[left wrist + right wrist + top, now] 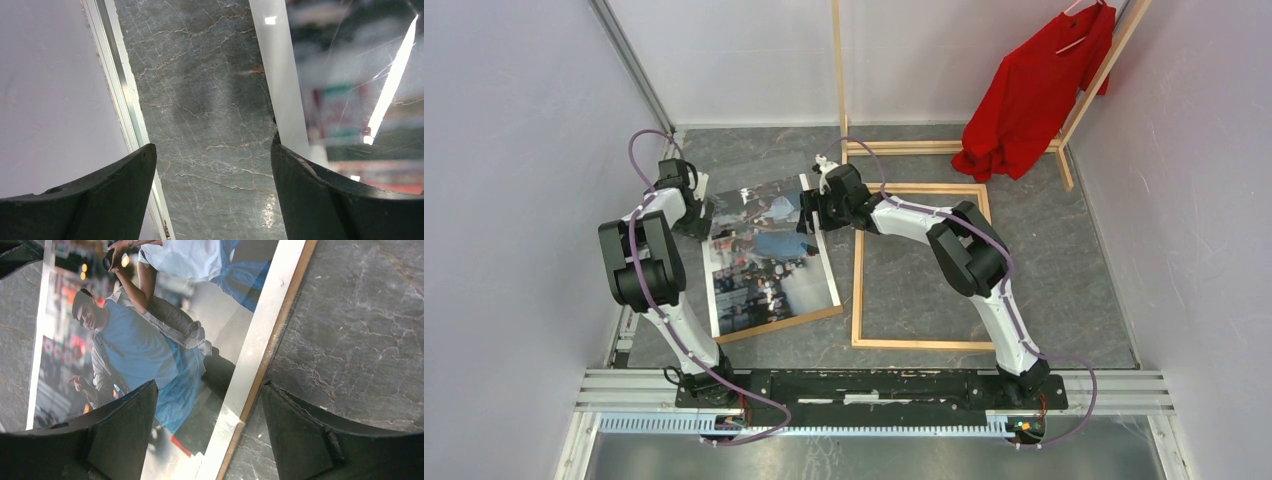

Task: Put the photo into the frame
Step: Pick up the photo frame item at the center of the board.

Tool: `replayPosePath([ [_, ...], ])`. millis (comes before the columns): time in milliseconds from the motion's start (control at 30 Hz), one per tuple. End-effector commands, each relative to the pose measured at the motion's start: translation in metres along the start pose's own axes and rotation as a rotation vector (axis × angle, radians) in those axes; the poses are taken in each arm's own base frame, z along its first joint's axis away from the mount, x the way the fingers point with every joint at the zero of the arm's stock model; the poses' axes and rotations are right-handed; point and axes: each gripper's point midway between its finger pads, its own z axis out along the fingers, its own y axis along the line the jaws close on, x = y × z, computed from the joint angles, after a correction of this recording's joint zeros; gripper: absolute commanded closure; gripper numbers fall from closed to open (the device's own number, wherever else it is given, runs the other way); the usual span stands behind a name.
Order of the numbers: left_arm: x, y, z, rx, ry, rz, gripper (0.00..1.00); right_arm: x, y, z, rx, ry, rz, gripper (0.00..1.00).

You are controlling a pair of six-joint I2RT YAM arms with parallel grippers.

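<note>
The photo [769,262], a street scene with a man in a blue shirt, lies face up left of centre on the grey marble table. The light wood frame [858,290] lies flat just to its right, with bare table inside it. My left gripper [696,216] is open at the photo's left edge; in the left wrist view [214,155] its right finger [320,195] reaches the photo's [350,75] white border. My right gripper [810,214] is open and straddles the photo's right edge [210,390], one finger over the picture [150,340] and one over bare table.
A brown backing board [276,337] lies under the photo and shows along its edge [796,322]. A wooden clothes rack [839,80] with a red shirt [1034,90] stands at the back. A metal rail [122,100] and wall close off the left.
</note>
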Motion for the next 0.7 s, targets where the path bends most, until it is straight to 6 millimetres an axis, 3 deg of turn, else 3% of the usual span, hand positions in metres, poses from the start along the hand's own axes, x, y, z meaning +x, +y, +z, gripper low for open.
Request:
replayPosePath([
  [0, -0.008, -0.010, 0.005, 0.012, -0.011, -0.030, 0.10, 0.029, 0.011, -0.011, -0.023, 0.097, 0.037, 0.21],
  [300, -0.010, -0.011, 0.005, -0.001, -0.015, -0.013, 0.10, -0.005, 0.062, -0.044, -0.114, -0.001, -0.047, 0.27],
  [433, -0.009, -0.010, 0.004, -0.008, -0.012, -0.001, 0.10, -0.003, 0.075, -0.050, -0.113, -0.003, -0.084, 0.28],
  [667, -0.008, -0.008, -0.002, -0.019, -0.020, 0.019, 0.10, 0.014, 0.070, -0.051, -0.065, 0.032, -0.108, 0.30],
])
